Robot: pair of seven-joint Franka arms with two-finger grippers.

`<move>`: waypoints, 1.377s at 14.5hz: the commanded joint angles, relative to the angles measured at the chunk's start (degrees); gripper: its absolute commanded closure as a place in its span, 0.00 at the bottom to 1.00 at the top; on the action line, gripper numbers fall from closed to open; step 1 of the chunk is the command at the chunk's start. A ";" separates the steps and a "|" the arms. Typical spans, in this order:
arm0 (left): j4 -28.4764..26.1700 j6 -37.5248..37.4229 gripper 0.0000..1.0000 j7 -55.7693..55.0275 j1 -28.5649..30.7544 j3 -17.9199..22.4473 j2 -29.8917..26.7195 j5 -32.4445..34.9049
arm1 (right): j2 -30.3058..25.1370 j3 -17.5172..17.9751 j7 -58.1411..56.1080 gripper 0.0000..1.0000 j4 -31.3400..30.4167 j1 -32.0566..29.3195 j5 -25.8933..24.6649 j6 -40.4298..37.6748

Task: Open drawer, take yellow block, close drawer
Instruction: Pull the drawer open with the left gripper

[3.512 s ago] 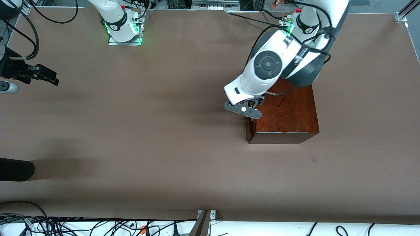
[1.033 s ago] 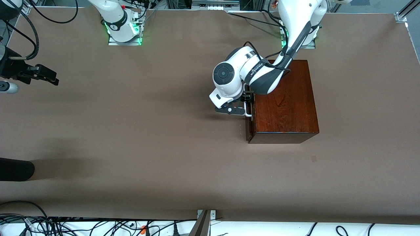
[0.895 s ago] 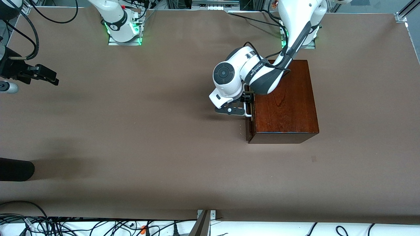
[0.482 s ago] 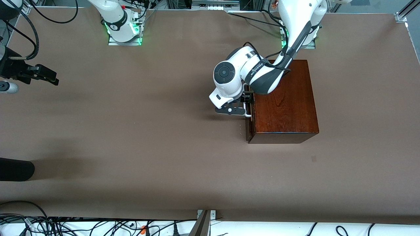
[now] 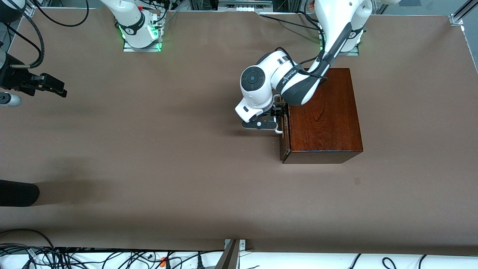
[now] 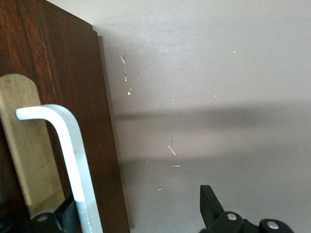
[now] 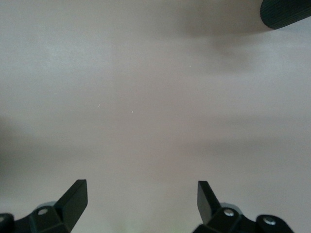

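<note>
Left gripper [image 5: 276, 120] is seen at centre frame, arm bent low, fingers [image 6: 211, 206] spread around the white handle [image 6: 68, 155] of the drawer [image 5: 285, 131], slightly pulled out. Right gripper [image 7: 141, 199] waits at upper-left edge over the surface [image 5: 149, 149], fingers apart.

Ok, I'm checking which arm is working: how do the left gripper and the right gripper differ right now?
The left gripper is at the drawer front, one finger tucked against its white handle; the right gripper hangs over bare table at the right arm's end, waiting. The left gripper has the handle between its fingers; the right gripper has nothing. Both are open.
</note>
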 commanded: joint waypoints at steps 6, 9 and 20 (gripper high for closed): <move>3.04 7.73 0.00 -0.78 -2.22 -0.37 1.54 0.42 | 0.08 0.50 -0.84 0.00 0.52 -0.71 0.92 -0.67; 3.67 7.91 0.00 -0.69 -2.83 -0.46 1.98 0.34 | 0.08 0.50 -0.84 0.00 0.52 -0.71 0.92 -0.67; 6.03 11.77 0.00 -0.86 -4.06 -0.37 4.26 -3.35 | 0.08 0.50 -0.84 0.00 0.52 -0.71 0.92 -0.67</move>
